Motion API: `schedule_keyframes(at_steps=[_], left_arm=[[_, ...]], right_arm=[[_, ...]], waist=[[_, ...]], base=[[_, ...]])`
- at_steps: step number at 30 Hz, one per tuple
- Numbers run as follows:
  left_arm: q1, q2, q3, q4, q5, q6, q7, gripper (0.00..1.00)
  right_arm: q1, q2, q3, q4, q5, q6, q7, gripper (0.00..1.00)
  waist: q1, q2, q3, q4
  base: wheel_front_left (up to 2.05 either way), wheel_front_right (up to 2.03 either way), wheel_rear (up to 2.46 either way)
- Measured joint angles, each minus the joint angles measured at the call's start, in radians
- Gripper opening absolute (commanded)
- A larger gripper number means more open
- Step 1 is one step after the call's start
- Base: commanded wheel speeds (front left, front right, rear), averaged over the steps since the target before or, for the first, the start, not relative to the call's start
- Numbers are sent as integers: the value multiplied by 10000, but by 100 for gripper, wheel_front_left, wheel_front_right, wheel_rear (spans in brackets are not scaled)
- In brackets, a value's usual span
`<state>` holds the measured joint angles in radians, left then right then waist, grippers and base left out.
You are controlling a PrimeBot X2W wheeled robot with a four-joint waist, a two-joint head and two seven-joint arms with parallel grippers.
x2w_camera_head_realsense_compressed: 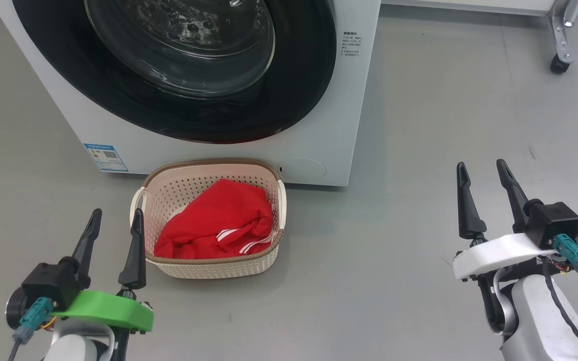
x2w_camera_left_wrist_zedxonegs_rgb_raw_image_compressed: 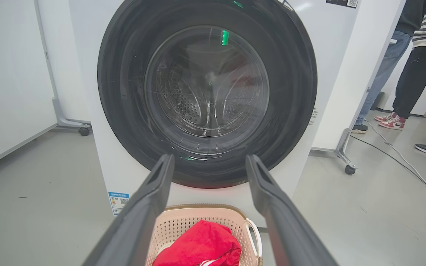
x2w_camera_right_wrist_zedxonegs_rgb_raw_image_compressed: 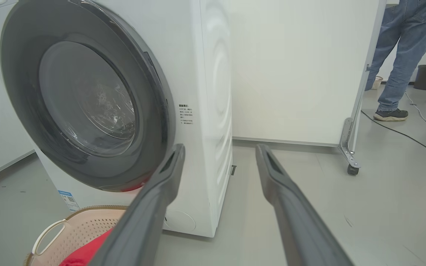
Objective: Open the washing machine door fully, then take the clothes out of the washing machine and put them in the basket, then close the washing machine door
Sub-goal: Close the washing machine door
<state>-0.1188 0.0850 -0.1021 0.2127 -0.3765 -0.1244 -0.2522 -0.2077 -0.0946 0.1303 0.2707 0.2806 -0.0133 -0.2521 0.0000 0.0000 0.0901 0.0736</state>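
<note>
- Head view is showing the washing machine door (x2w_camera_head_realsense_compressed: 183, 108) sitting shut, flush against the white front of the washing machine (x2w_camera_head_realsense_compressed: 319, 150).
- The basket (x2w_camera_head_realsense_compressed: 208, 268) is standing on the grey floor (x2w_camera_head_realsense_compressed: 409, 210) just in front of the machine, below the door.
- The clothes (x2w_camera_head_realsense_compressed: 219, 220), red with thin white stripes on one fold, are lying bunched inside the basket.
- The left tool (x2w_camera_head_realsense_compressed: 118, 211) is hovering near the basket's left side, its fingers standing apart and gripping nothing.
- The right tool (x2w_camera_head_realsense_compressed: 480, 163) is hanging over bare floor well to the right of the basket, fingers apart with nothing between them.
- Right wrist view is catching a person's legs (x2w_camera_right_wrist_zedxonegs_rgb_raw_image_compressed: 398, 55) in jeans, standing beyond a white wheeled panel (x2w_camera_right_wrist_zedxonegs_rgb_raw_image_compressed: 301, 74).
</note>
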Motion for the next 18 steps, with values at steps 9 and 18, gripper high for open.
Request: schedule_keyframes(at_steps=[9,18], left_arm=[[163,2,52,31,502,0,0,100],[213,-71,121,33,527,0,0,100]], right_arm=[[353,27,-27,-322,-12,0,0,100],[595,48,-42,-497,-100,2,0,100]], waist=[[0,0,-50,-73],[0,0,-51,-136]], base=[[0,0,0],[0,0,0]])
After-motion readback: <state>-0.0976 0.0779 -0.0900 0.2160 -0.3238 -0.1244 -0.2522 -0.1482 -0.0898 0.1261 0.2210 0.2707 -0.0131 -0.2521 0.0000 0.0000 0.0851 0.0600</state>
